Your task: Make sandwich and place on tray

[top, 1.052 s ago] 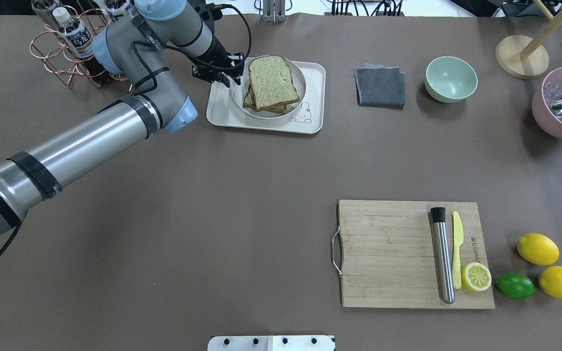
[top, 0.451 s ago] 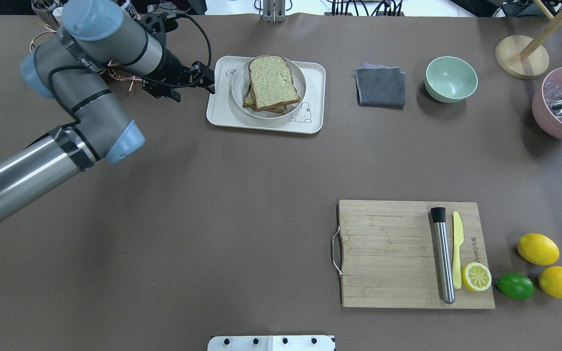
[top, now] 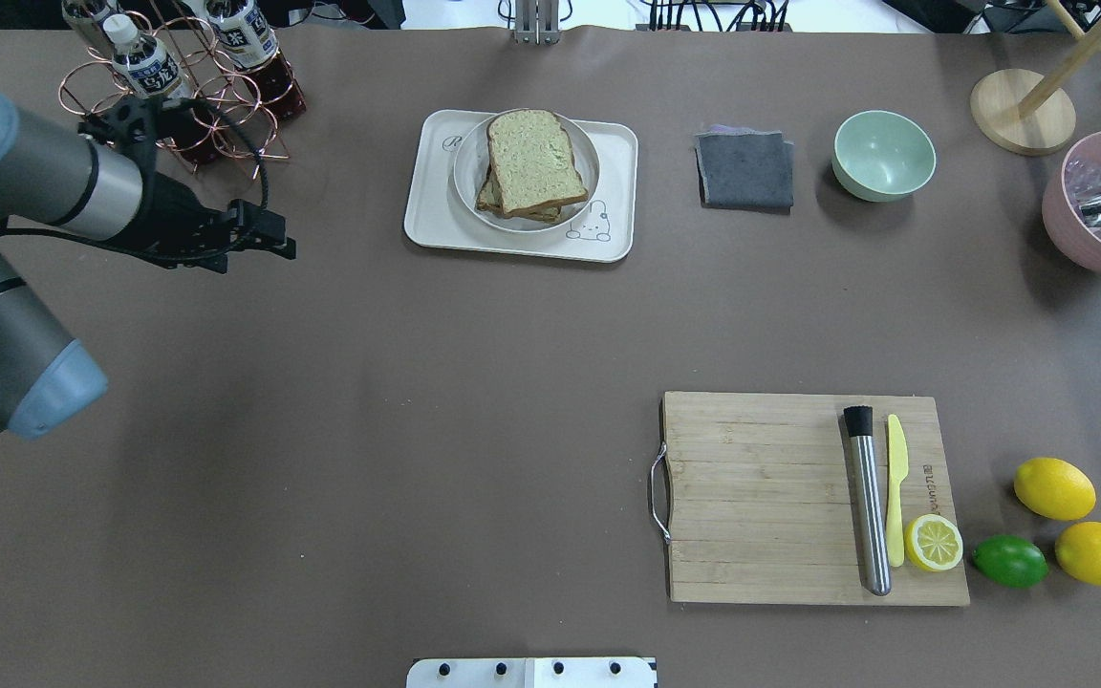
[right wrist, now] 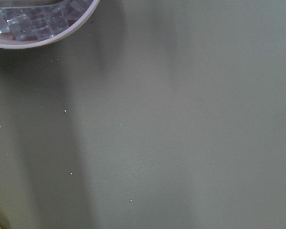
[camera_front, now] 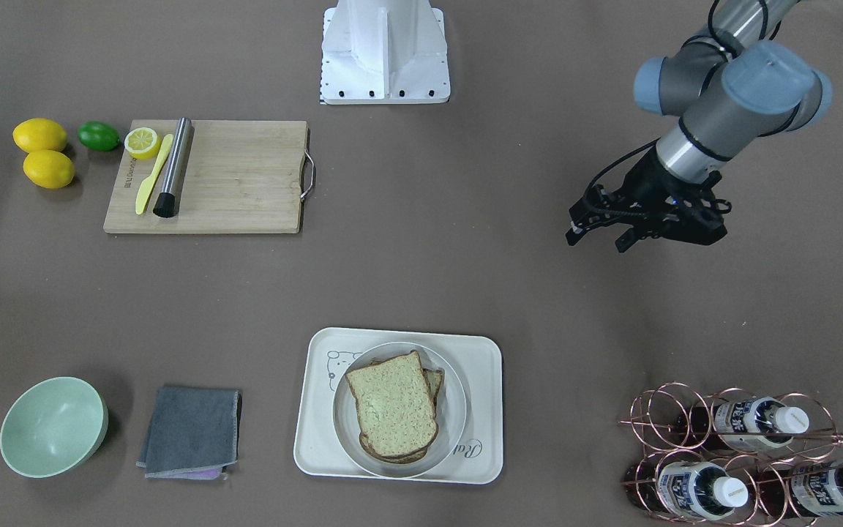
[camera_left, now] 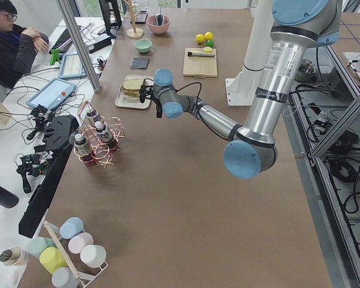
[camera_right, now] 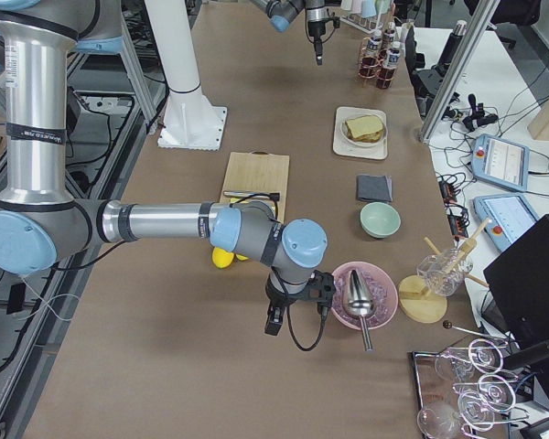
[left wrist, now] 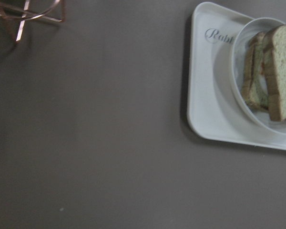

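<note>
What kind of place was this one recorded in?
Probably a robotics lab with a table staged as a kitchen. A person is seated alongside, with control tablets and an aluminium frame post, and there is a sandwich on a plate on a tray.

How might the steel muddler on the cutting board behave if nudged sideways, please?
The muddler is a cylinder lying flat on the cutting board, so it would probably roll. The yellow knife alongside may block it. Polished metal likely slips when pinched.

Bread sandwich (top: 532, 158) (slices askew) lies within cream tray (top: 434, 222).
</note>
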Tool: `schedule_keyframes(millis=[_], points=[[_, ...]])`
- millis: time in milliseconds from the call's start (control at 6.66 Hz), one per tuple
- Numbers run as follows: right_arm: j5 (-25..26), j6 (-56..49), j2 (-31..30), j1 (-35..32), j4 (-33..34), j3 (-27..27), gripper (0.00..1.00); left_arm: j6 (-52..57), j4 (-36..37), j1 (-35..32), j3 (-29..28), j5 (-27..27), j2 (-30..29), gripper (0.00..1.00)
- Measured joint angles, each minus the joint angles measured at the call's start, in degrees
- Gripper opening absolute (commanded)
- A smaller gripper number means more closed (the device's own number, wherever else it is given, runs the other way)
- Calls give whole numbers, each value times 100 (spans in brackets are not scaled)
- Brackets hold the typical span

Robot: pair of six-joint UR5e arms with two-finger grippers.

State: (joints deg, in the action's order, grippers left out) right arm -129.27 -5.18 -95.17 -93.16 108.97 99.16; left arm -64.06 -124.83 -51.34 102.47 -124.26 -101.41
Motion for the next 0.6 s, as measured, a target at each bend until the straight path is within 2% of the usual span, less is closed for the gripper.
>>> schedule_keyframes(millis=[300,451,601], points=[[6,-1,11,1,-2,-35,100,1862,72,-745,357,-158,1178,99],[6,-1,7,3,-50,-79,100,3079,436,-1378,344,-385,1455,98],[5,-1,-5,2,-153,-132,100,4438,1188,-2078,339,-556,1532,98]])
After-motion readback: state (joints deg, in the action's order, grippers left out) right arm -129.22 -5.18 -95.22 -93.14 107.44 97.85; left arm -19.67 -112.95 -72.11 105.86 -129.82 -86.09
